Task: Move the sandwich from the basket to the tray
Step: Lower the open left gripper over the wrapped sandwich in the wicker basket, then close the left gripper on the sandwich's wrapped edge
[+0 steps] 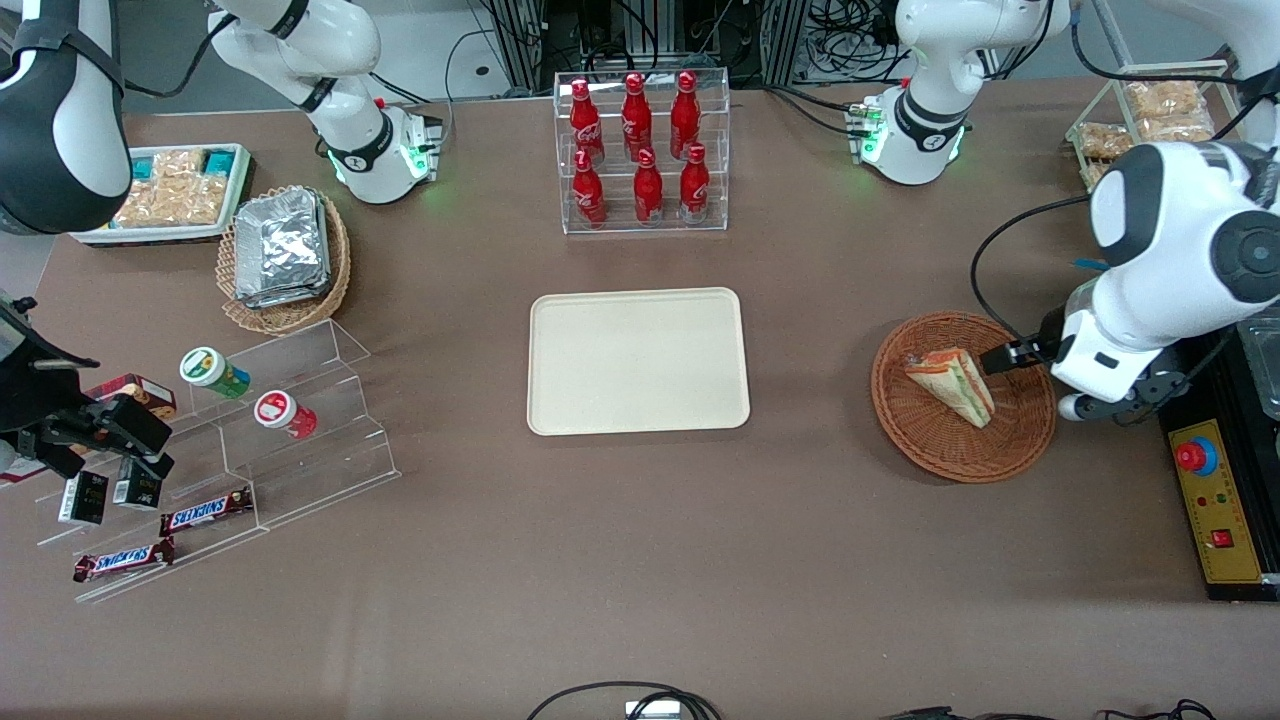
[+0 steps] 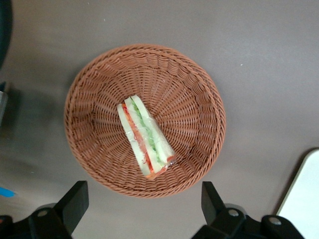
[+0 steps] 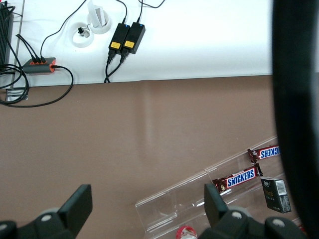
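**Wrist view: gripper spread above the basket, sandwich not yet gripped**

Left wrist view shows the gripper (image 2: pixel 142 209) with its fingers (image 2: pixel 75 201) spread wide and nothing held between them. It is hovering above the basket (image 2: pixel 94 89), offset toward the rim rather than centred on the load.

The sandwich (image 2: pixel 144 137) is lying on its side in the basket (image 1: pixel 925 440), roughly mid-bowl, striped cut face up. It is seen in the front view (image 1: pixel 952 383) with the gripper (image 1: pixel 1005 357) over the rim on the working arm's side.

Step in hand, as judged: approach and grasp.
- Gripper should be centred over the wedge before descent.
- Fingers are best closed across the short width, on the bread faces, not along the length.
- Wrap looks slick and the bread soft, so light clamping is advised; slip is the likely risk.
- Basket could be dragged if the weave is caught by a fingertip.

Containers:
- Basket: the sandwich only.
- Tray (image 1: pixel 560 320): bare, mid-table, well apart from the basket toward the parked arm's end; one corner (image 2: pixel 306 199) is visible in the wrist view.
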Robot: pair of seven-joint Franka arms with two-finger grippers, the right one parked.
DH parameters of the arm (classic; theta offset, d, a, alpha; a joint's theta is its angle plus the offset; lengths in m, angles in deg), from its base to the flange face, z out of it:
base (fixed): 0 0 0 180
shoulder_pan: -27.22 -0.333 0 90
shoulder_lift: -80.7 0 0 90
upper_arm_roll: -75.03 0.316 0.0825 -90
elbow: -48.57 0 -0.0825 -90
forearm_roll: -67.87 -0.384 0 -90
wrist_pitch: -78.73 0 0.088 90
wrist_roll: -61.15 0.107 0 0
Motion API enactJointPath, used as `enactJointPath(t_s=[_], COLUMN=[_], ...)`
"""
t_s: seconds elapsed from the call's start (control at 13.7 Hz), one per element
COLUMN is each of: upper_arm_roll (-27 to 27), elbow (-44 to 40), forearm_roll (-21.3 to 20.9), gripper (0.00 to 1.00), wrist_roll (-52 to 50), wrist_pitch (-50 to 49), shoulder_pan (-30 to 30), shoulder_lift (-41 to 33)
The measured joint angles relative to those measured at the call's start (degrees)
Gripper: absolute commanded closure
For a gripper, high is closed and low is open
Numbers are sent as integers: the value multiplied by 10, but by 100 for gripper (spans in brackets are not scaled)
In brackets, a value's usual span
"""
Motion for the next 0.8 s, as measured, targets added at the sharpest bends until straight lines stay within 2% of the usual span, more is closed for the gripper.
enactJointPath(t_s=[0.44,0.8], upper_arm_roll=[-22,-22], elbow=[114,133], forearm_roll=[-49,-67], gripper=[0,0], wrist_roll=[-124,-166], wrist_pitch=[138,163], shoulder_pan=[0,0], shoulder_lift=[3,18])
